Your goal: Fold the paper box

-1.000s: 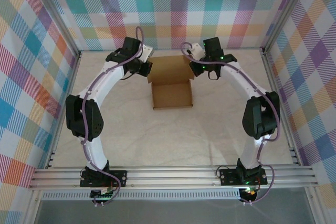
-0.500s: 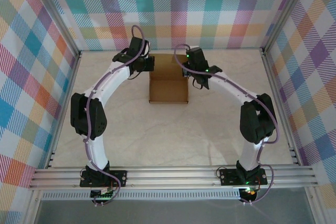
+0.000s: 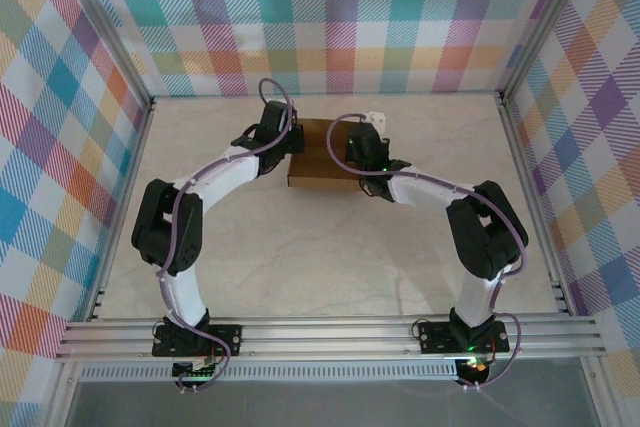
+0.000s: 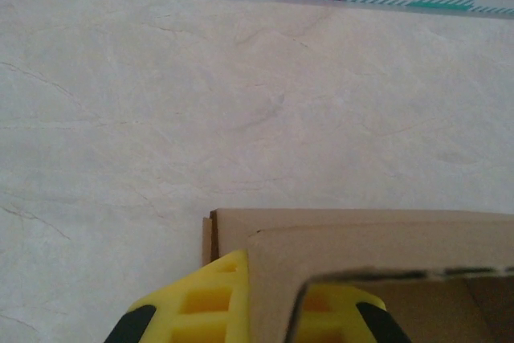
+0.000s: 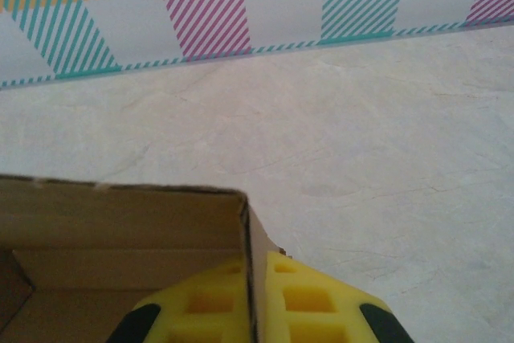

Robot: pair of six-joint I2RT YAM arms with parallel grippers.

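both arms have dipped a little at the box over the last second. the left claw (image 3: 290,141) and right claw (image 3: 356,153) now sit at the two sides of the box (image 3: 320,169), at the far middle of the table (image 3: 300,257). the back flap has come up and over the open tray. in the wrist views each claw (image 4: 269,299) (image 5: 253,291) is clenched on a thin cardboard wall. we judge the lid fold is underway. the inside is still visible, so it isn't shut yet.
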